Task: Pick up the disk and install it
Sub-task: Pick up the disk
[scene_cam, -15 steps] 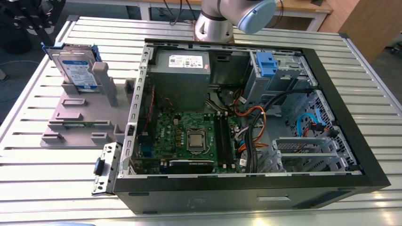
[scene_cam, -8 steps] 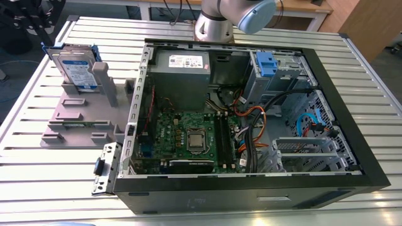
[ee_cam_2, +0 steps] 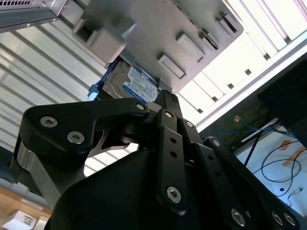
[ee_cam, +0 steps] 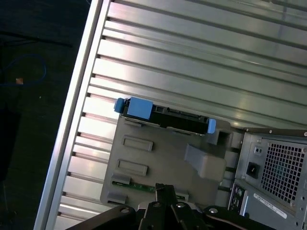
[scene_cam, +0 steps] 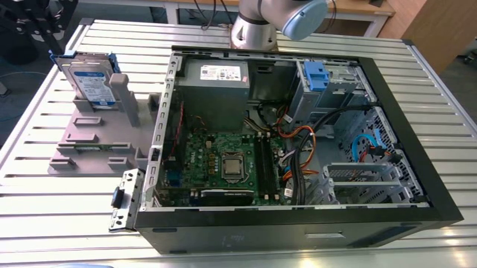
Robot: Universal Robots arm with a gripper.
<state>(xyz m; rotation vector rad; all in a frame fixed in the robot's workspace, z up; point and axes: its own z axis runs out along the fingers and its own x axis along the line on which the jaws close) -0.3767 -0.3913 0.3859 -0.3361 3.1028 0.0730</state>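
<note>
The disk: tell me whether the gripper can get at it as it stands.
Probably yes. The disk stands upright in the grey holder outside the case, top edge exposed. In the first wrist view nothing lies between it and the gripper.

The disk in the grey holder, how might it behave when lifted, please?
The disk looks metal-cased, so likely rigid and dense. Standing on edge in the grey holder, it may tip if nudged. Its blue bracket might flex.
</note>
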